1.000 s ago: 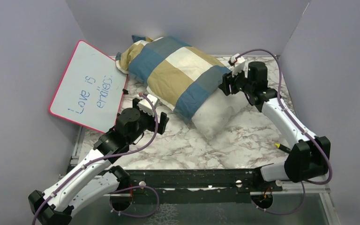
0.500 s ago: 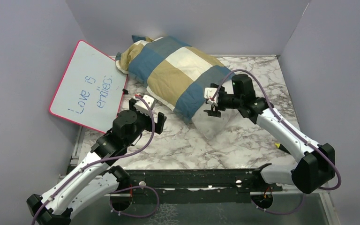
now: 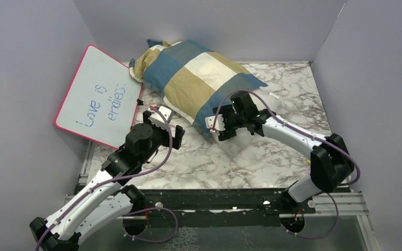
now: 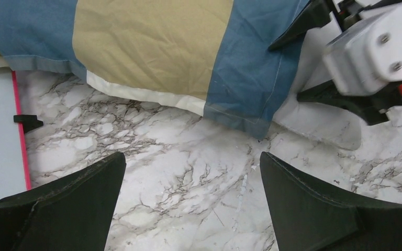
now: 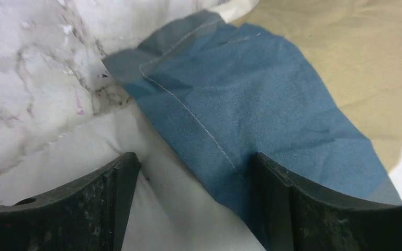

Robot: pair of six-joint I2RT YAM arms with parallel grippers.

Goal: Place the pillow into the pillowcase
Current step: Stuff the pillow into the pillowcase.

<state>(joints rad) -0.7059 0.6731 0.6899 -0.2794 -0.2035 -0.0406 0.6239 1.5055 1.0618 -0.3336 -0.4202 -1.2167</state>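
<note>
1. Tabletop (image 3: 272, 157): white marble pattern with grey veins. Pale lilac walls on three sides: left, back and right of the top view. A black rail (image 3: 214, 198) runs along the bottom edge.
2. Count: one pillow (image 4: 319, 120), one pillowcase (image 3: 199, 78), one whiteboard (image 3: 98, 97), two arms.
3. Whiteboard: pink rim, blue handwriting, propped against the wall at centre left of the top view.
4. Pillowcase: blue, tan and cream blocks, lying diagonally from upper centre toward the middle of the top view. The pillow is mostly inside it. Its bare white end pokes out past the blue hem at the lower right end, resting on the marble.
5. Right gripper (image 3: 221, 128): at that open end. The jaws are spread, with the blue hem and white pillow fabric lying between them in the wrist view; nothing is pinched.
6. Left gripper (image 4: 191, 204): jaws wide apart and empty, above bare marble just beside the pillowcase's lower edge.
</note>
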